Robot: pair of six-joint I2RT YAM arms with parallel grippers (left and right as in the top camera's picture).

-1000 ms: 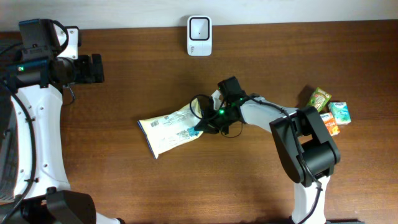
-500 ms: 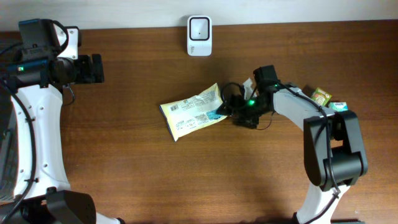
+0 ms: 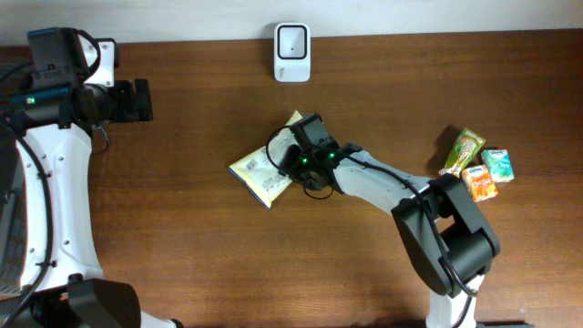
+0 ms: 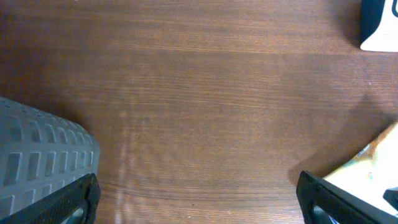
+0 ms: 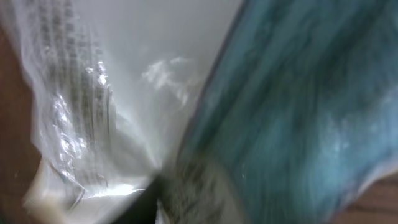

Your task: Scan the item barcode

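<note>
The item is a pale yellow snack packet (image 3: 260, 171) with a white printed label. It lies mid-table, its right end raised and bunched under my right gripper (image 3: 291, 164). The right wrist view is filled by the packet's clear and teal film (image 5: 124, 93), blurred and pressed close. My fingers are hidden there, and they are still closing on the packet. The white barcode scanner (image 3: 291, 41) stands at the table's back edge, above the packet. My left gripper (image 3: 137, 100) is far left, open and empty (image 4: 199, 199). Its view catches the packet's corner (image 4: 373, 168) and the scanner (image 4: 380, 25).
Three small snack cartons sit at the right: a green one (image 3: 466, 146), a teal one (image 3: 497, 164) and an orange one (image 3: 481, 182). A grey plastic basket (image 4: 37, 155) shows at the left of the left wrist view.
The right arm has swung left from mid-right, and the packet now sits more bunched and turned below the scanner. The left arm has not moved.
</note>
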